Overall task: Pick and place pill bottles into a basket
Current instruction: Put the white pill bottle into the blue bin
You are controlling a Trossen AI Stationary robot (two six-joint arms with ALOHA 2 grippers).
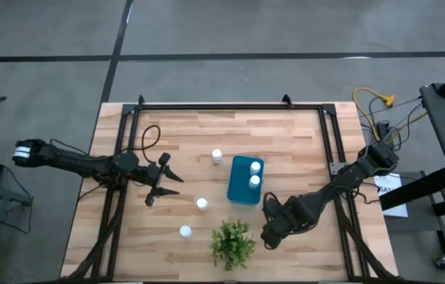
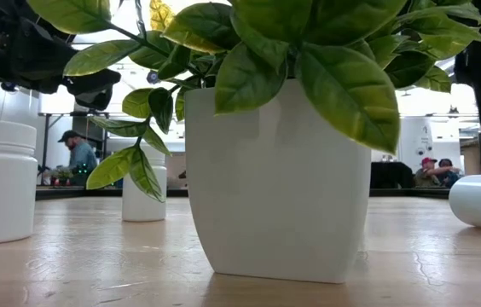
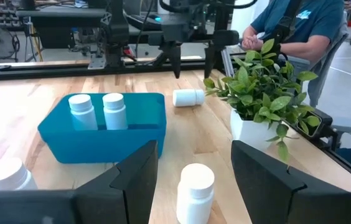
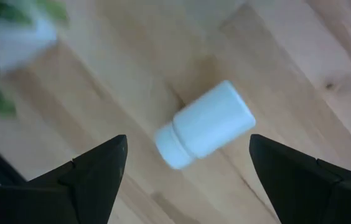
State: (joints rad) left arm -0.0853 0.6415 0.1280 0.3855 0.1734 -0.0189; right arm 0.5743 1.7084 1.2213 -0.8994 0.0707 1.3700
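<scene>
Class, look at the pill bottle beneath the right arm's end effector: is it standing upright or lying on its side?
Lying on its side. The pill bottle shows its full length and cap against the table, between the open right end effector.

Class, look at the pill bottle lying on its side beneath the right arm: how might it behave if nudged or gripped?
The tipped bottle is a smooth cylinder lying flat, so a nudge would probably roll it. It looks like rigid plastic, likely keeping shape when squeezed. The right end effector is open astride it; its smooth wall might slip.
</scene>
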